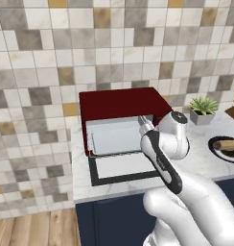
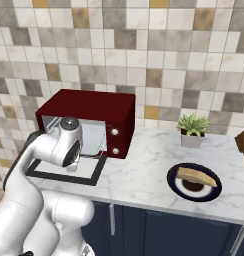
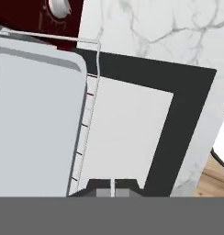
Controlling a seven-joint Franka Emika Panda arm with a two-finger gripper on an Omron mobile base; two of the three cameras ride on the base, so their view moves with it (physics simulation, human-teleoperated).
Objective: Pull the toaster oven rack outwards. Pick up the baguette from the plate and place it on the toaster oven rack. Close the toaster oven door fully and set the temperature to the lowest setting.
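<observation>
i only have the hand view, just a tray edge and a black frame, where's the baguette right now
Observer: The baguette lies on the plate, on the counter to the right of the toaster oven.
Operator: anything near the plate i could hit
Observer: A small potted plant stands behind the plate, toward the wall, and apart from it.
Operator: is the door all the way down
Observer: Yes. The toaster oven door lies flat on the counter in front of the oven.
</observation>
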